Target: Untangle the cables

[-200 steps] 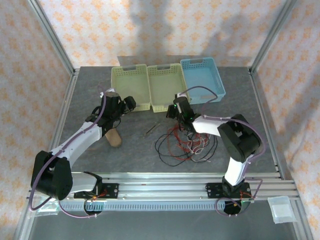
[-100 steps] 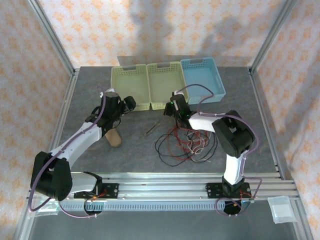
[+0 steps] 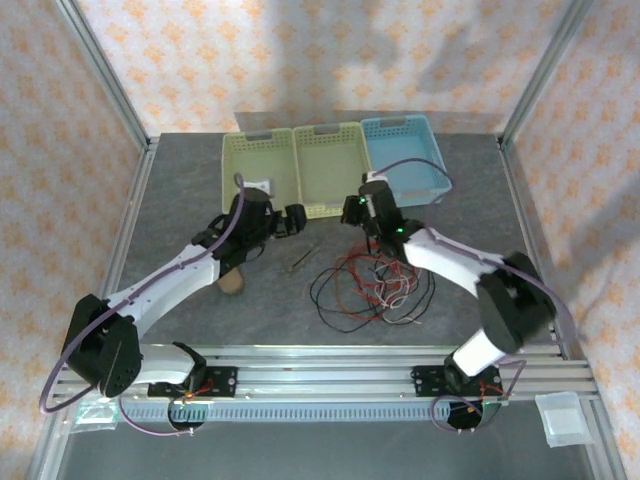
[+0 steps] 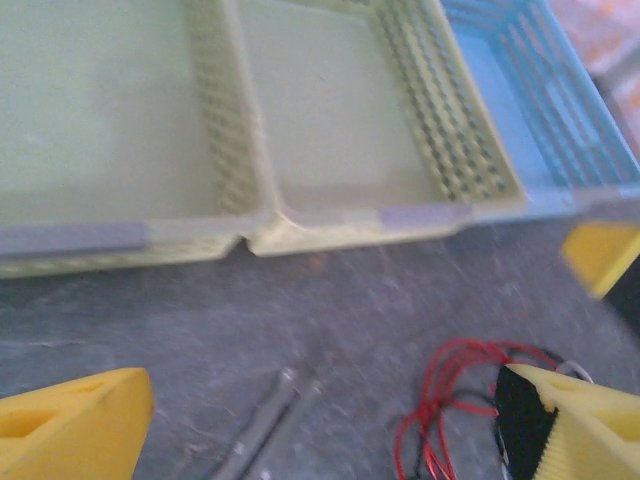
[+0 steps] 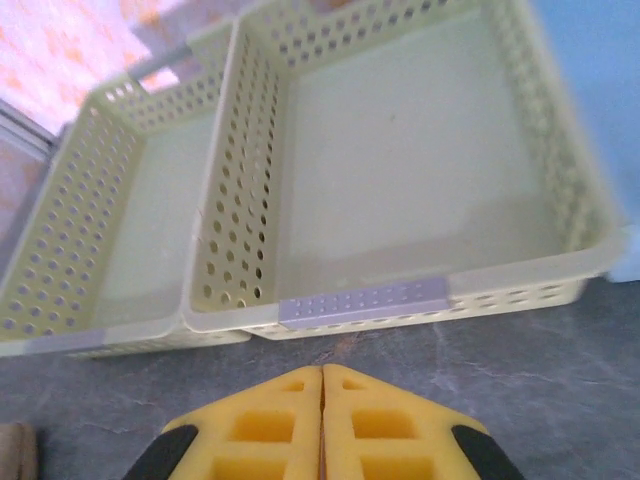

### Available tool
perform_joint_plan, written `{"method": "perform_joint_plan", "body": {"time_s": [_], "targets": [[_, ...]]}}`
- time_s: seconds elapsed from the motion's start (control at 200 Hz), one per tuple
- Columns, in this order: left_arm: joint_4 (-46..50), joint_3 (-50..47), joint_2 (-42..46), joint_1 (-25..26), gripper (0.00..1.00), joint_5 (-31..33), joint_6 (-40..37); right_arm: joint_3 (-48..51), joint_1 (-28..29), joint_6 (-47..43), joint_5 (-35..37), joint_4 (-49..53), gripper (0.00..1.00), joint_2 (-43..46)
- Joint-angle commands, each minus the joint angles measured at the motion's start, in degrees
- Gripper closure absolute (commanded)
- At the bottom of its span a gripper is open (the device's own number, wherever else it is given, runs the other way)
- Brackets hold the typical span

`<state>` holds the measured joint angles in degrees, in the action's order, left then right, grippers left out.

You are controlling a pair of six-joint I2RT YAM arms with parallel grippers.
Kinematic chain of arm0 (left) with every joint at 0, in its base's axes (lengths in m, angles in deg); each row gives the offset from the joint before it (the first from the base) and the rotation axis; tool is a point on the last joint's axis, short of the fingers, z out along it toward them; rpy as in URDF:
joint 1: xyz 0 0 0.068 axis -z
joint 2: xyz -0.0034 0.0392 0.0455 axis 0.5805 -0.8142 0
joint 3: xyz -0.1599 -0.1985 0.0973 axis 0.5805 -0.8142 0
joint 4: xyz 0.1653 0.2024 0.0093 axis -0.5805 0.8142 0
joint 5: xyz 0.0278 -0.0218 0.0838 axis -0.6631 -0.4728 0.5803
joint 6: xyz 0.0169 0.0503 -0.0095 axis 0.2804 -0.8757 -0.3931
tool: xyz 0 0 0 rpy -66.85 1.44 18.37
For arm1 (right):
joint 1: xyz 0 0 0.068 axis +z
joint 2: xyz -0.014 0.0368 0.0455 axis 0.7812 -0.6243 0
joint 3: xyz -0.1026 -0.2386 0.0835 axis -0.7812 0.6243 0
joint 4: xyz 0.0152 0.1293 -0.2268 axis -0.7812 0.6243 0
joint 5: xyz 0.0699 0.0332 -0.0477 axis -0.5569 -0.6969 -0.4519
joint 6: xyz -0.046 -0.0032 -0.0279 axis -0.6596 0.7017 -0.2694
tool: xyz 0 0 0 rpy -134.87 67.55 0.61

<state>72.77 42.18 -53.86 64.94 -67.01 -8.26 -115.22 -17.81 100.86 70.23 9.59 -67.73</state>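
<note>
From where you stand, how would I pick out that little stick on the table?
Find the three baskets at the back of the table. In front of the middle one, left of the tangled cables, lies the stick. It is short, thin and straight; the cables are long, looped and coloured.

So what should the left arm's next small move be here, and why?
Probably ease the open left gripper across and down onto the thin red cable loop, then close. Its jaws stand wide and empty, with that loop lying on the table well below them and off to the right.
</note>
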Motion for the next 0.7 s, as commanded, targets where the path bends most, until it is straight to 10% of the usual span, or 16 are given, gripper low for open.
{"method": "perform_joint_plan", "body": {"time_s": [0.0,0.355,0.696], "targets": [[-2.98,-2.63,-1.11,2.39,0.10,-1.64,-0.60,2.96,-1.87,3.03,5.01,11.55,0.92,4.93],[-9.26,0.36,-13.68,15.49,0.12,-3.52,3.71,5.78,-7.54,4.46,-1.34,37.90,0.84,10.94],[-5.56,-0.33,-18.99,17.96,0.34,-0.82,15.70,8.12,-7.46,5.15,-5.97,39.12,0.85,15.16]]}}
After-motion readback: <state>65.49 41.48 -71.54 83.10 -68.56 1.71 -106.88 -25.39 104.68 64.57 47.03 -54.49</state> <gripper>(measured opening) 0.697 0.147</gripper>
